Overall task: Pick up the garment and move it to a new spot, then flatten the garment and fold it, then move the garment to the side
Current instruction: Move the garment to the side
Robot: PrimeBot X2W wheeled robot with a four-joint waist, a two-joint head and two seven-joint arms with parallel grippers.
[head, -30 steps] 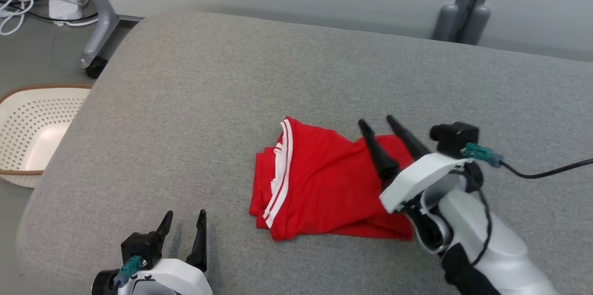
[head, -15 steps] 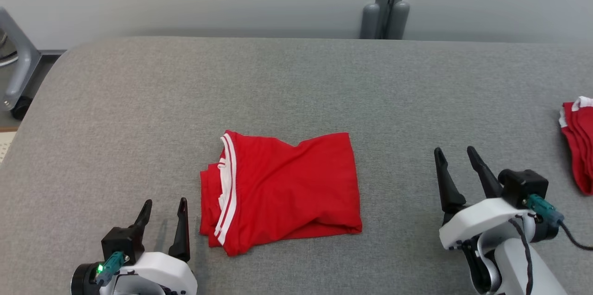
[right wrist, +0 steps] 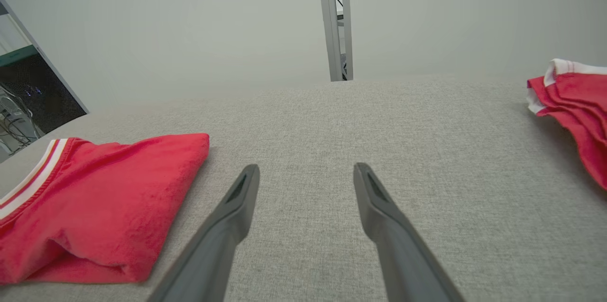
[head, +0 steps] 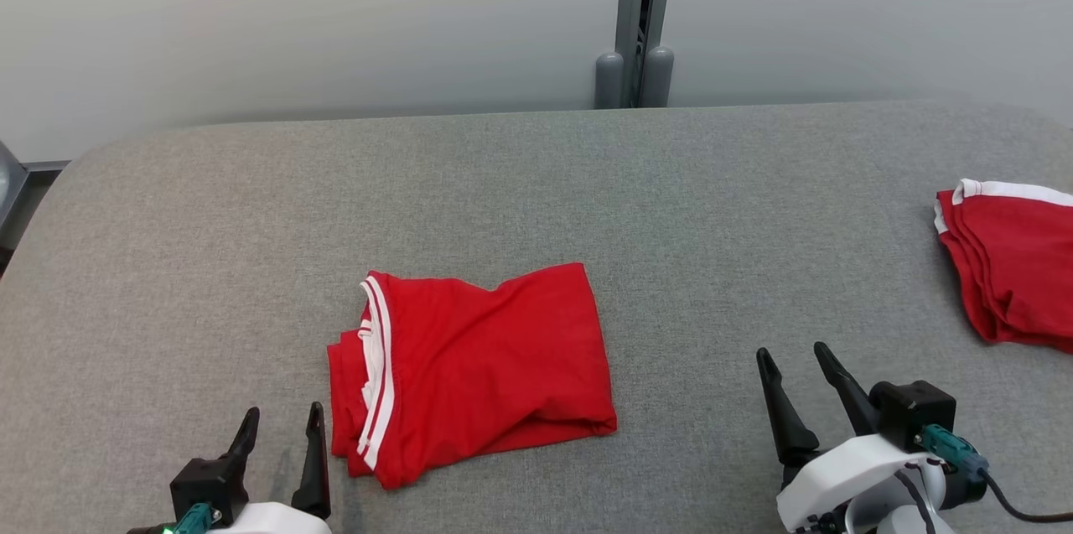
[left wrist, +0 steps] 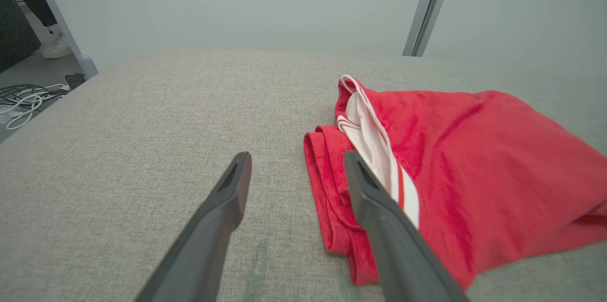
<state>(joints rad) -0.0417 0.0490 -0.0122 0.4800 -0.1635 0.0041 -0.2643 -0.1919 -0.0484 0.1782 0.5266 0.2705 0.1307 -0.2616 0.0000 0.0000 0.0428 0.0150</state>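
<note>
Red fabric, white-striped at one edge: the garment [head: 474, 366], folded to a compact rectangle on the grey bench [head: 536, 182]. Judged well along: picked up, flattened and folded, by the look of the stacked layers. Left to do, seemingly, only the shift to the side. Perhaps the place for it beside a second red pile [head: 1014, 266], well out beyond the right fingers [head: 780, 404] on their outer side.

Left fingers [head: 315, 458] spread wide, gripping nothing, low over the bench. In the left wrist view, striped edge of the garment [left wrist: 474, 160] just beside the inner one of the two fingers [left wrist: 379, 216], layered hem level with its tip; touching or not, impossible to tell.

Right fingers equally wide apart and empty. In the right wrist view, garment [right wrist: 104, 197] off on the inner side, apart from the tips; bare bench ahead and between the fingers [right wrist: 379, 216]; second red pile [right wrist: 578, 107] far off on the other side.

Garment thus between the two pairs, much nearer the left.
</note>
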